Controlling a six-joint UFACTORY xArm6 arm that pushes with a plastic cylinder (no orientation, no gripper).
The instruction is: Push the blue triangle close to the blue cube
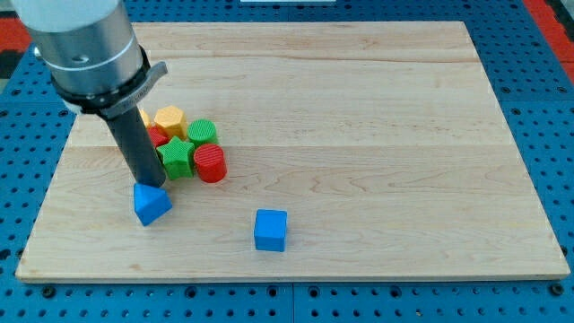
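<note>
Nearest the view's bottom, the blue cube [270, 230] is being shown sitting alone on the board, well below the other blocks and to the view's right of the blue triangle.

The wooden board [377, 135] is being seen as the largest thing, lying on a blue perforated surface [538, 296] that is showing around its edges. Next in size, the arm's grey cylindrical body [85, 49] is being seen at the view's top left, with the dark rod [136, 148] being carried straight down from it.

My tip [154, 184] is being held at the upper edge of the blue triangle [152, 204], touching it or just beside it; contact cannot be told for certain. No pincer is being carried here, so nothing is being gripped: only a plain rod end is being pressed toward the block.

The blue triangle is being kept near the view's left, apart from the blue cube, with bare board between them.

Just above and to the right of the tip, a tight cluster is being shown: a yellow block [169, 119], a green block [203, 132], a green star-like block [178, 158], a red ribbed block [211, 164], and a red block [157, 136] partly hidden behind the rod.
</note>
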